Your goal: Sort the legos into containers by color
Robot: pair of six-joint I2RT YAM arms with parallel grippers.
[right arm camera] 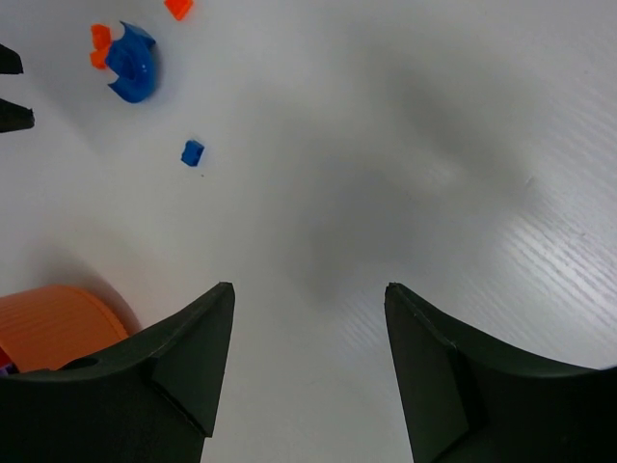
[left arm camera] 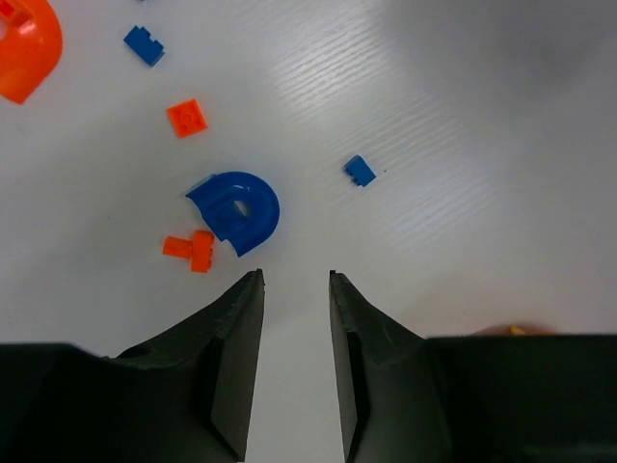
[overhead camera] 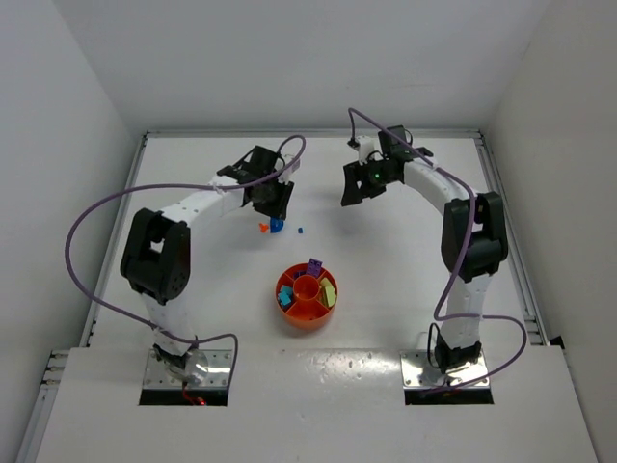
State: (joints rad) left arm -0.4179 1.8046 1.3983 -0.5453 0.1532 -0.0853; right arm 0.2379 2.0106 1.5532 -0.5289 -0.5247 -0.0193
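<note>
The left fingers (left arm camera: 253,289) stand a narrow slot apart with nothing between them, pointing down at the bench (overhead camera: 405,260) just short of a blue arch (left arm camera: 241,207) that lies flat. An orange piece (left arm camera: 191,249) lies just beside the arch's open end; whether the two touch, I cannot tell. Further out lie an orange square (left arm camera: 187,117), a small blue brick (left arm camera: 360,171) off to one side and another blue brick (left arm camera: 144,45) beyond the square. The right fingers (right arm camera: 220,304) are spread wide and also empty, hanging over bare bench well apart from this cluster. The tray (overhead camera: 307,323) sits nearer the arm bases, between the two arms, with a few bricks already in its wedges, among them a purple one (overhead camera: 314,264) at the far rim. So the legos are split: some sorted, these loose ones still to go. I'd judge each piece very light, stiff and glossy, so it should skid or flip if nudged from one side and could pop out of a pinch that lands on a curved face. The arch looks wider than the present gap, so the fingers would need to widen first; the safest hold seems across its flat side faces or its straight legs. The small bricks want a square pinch on opposite flat walls, centred, with light pressure.
</note>
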